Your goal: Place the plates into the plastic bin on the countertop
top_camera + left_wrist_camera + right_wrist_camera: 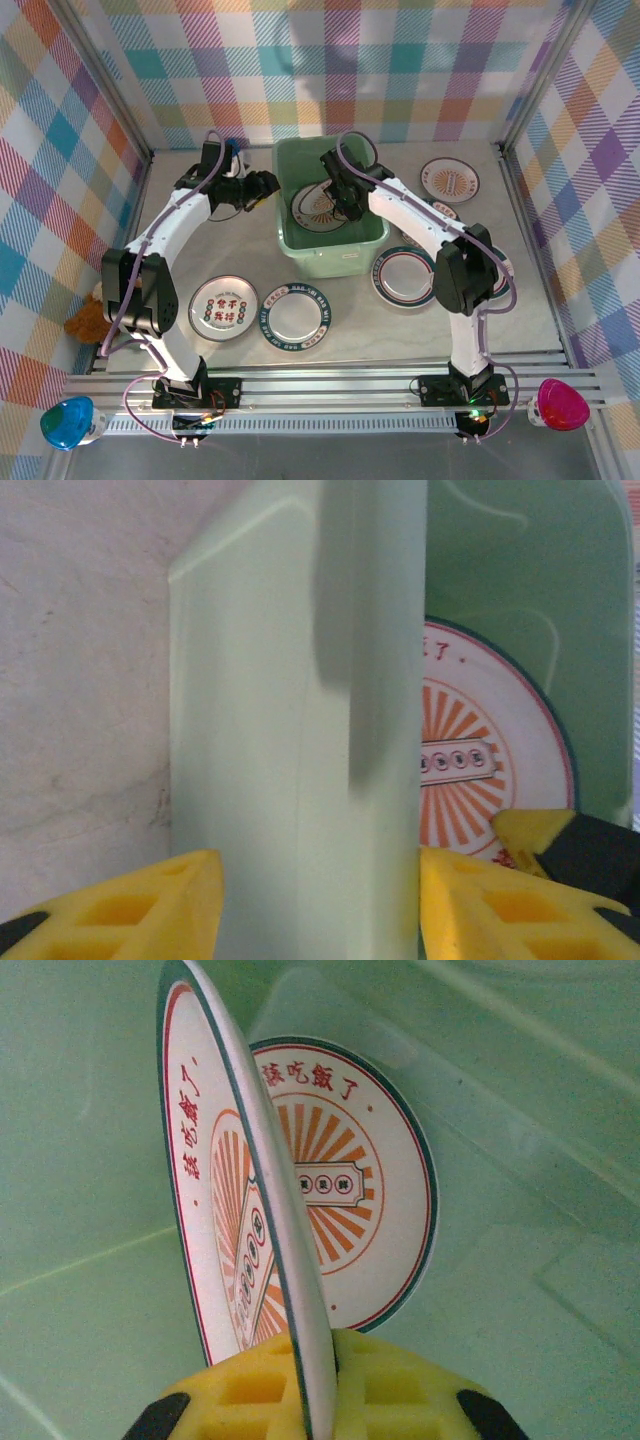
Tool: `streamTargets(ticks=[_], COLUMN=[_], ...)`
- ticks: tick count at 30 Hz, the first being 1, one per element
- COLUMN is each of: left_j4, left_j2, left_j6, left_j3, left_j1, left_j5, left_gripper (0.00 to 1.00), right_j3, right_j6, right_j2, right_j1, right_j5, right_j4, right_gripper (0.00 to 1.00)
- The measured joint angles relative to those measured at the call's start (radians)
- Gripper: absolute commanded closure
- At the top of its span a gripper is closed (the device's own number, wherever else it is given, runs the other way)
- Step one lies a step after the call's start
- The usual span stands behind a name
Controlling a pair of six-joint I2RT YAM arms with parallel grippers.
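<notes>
The pale mint-green rectangular plastic bin (345, 258) sits toward twelve o'clock on the beige marbled tabletop (400, 335). A round white teal-rimmed sunburst plate (350, 1200) lies flat inside it. The right pincer (318, 1365) is clamped on a second sunburst plate (215, 1190), held on edge above the flat one. The left pincer (320, 880) straddles the bin's nine-o'clock wall; whether it squeezes, I cannot tell. From the bin, a red-lettered plate (223, 310) lies at seven o'clock, a dark-rimmed plate (297, 317) at six.
</notes>
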Motion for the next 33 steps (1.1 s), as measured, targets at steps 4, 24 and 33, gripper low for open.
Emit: streamTargets(ticks=[4,24,33], left_j4=[0.024,0.025,0.026], left_j2=[0.000,0.005,-0.002], left_j6=[0.001,0.004,0.004], left_j3=[-0.013,-0.042,-0.047], left_j1=[-0.006,-0.039,-0.040], left_j5=[0.016,0.017,0.004], left_gripper=[0.58,0.71,0.73], right_j3=[0.000,0.285,0.330], right_j6=[0.027,0.122,0.166], right_j2=[0.010,0.177,0.187], right_j1=[0.000,0.036,0.071], right_j5=[-0.005,0.006,0.038], right_j4=[0.006,-0.140,-0.216], right_gripper=[1.00,1.00,1.00])
